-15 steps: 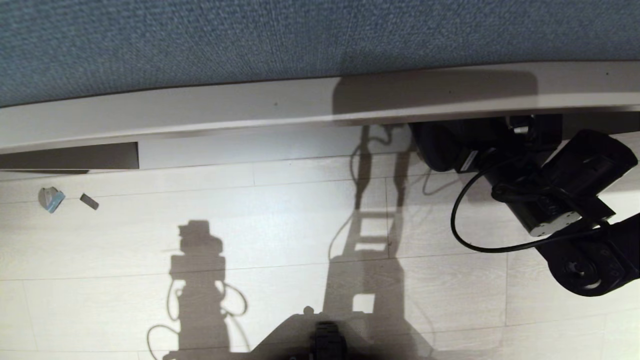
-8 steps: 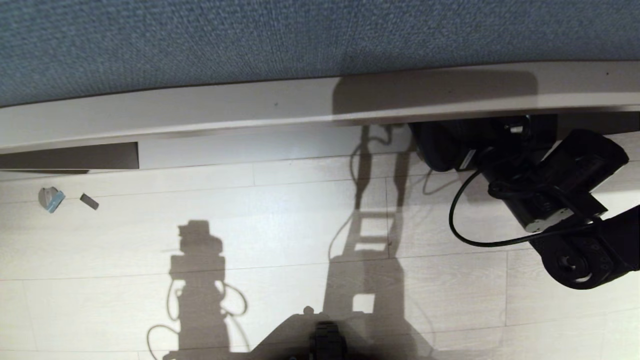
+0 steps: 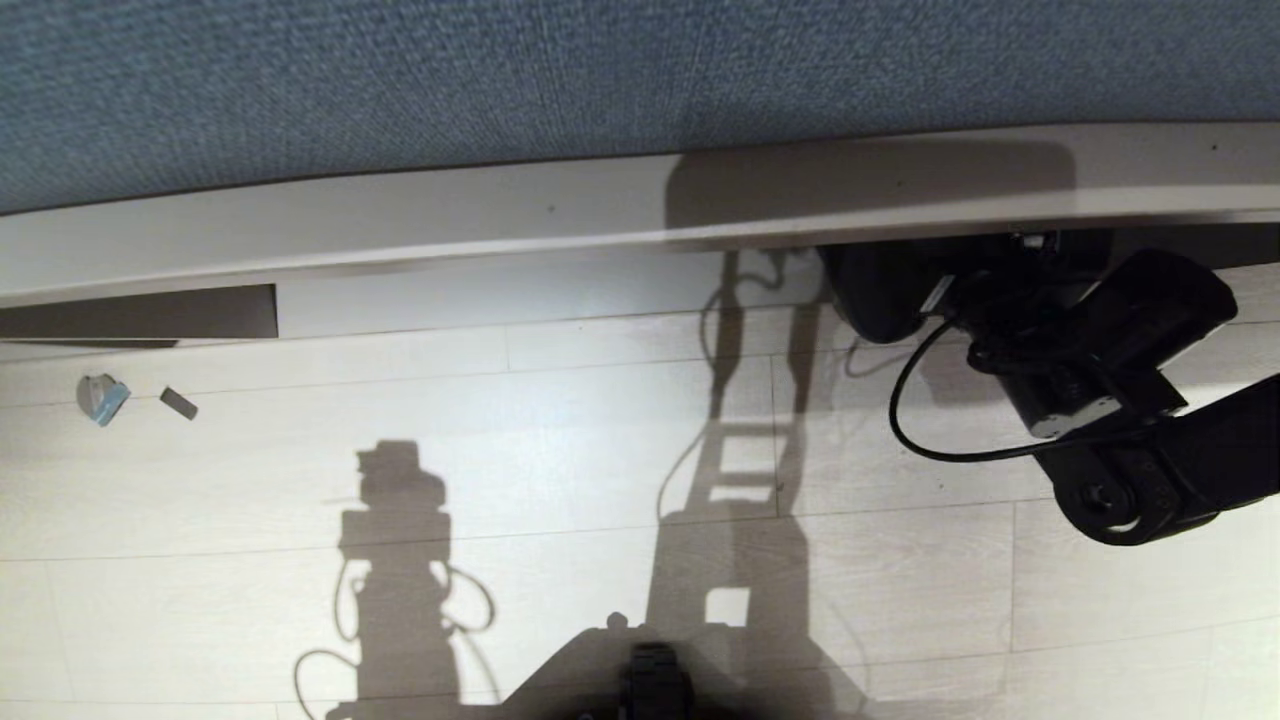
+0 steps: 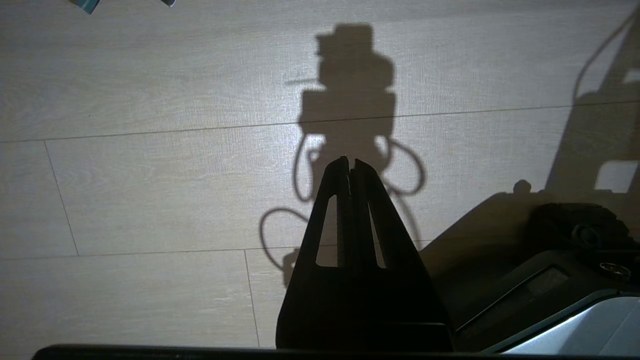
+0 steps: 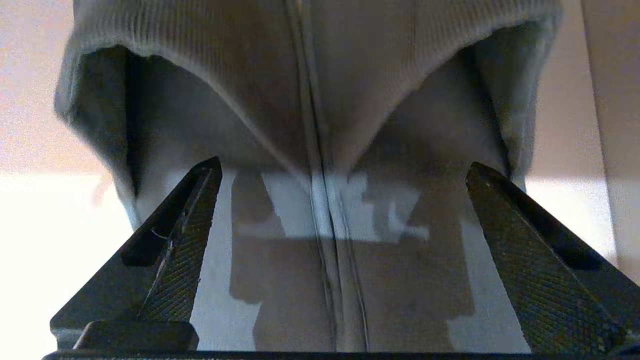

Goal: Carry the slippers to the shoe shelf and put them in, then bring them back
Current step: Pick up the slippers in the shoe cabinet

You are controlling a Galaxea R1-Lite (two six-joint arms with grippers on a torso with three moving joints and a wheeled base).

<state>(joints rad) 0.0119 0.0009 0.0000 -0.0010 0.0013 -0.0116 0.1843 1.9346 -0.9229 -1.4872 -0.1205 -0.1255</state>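
The right gripper [image 5: 340, 175] stands spread wide, its fingers either side of the slippers [image 5: 310, 100], which lie side by side inside the shoe shelf [image 3: 1180, 250]. The left gripper [image 4: 350, 162] hangs pressed together above the floor [image 4: 150, 175].

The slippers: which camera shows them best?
The right wrist view: the slippers fill it, side by side, between the open right end effector's fingers. In the head view only a dark toe peeks from under the counter; the left wrist view shows none.
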